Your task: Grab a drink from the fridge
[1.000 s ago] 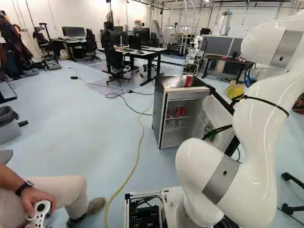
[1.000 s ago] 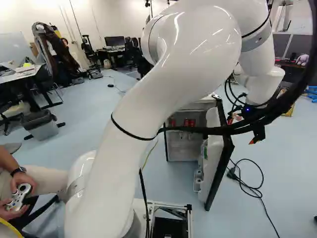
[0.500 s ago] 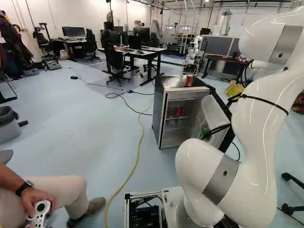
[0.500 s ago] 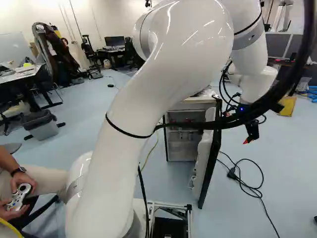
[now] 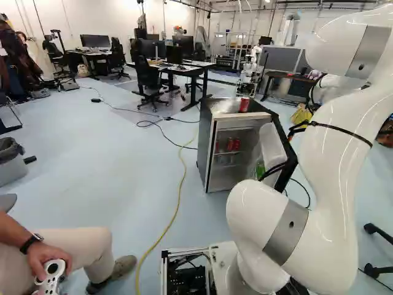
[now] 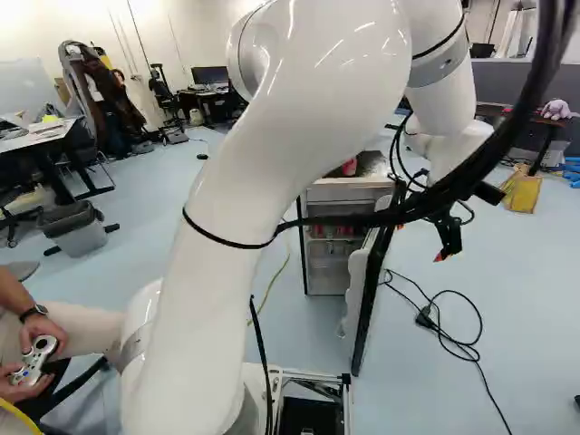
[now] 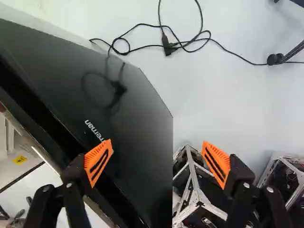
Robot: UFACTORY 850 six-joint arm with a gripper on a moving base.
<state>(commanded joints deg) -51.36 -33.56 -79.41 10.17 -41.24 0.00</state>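
My gripper (image 6: 442, 255) hangs outside the fridge door (image 6: 372, 292) in the right base view, its fingers wide apart. Seen from the wrist, the open gripper (image 7: 157, 143) has one finger over the door's dark outer face (image 7: 123, 118) and the other past its edge; whether either touches it I cannot tell. The fridge (image 5: 207, 146) stands with its door swung out. Red cans (image 5: 233, 144) sit on an inner shelf, and something green (image 5: 260, 170) is in the door. Another red can (image 5: 244, 105) stands on top beside clear plastic (image 5: 226, 106).
A black cable (image 6: 438, 328) lies on the floor beyond the door. A yellow cord (image 5: 179, 196) runs along the floor left of the fridge. A seated person's hand (image 5: 49, 263) with a controller is at the left. Another robot (image 5: 250, 74) stands behind the fridge.
My arm and gripper have moved left in the right base view. The door's free end has swung the same way, a little closer to the fridge. The base has not moved.
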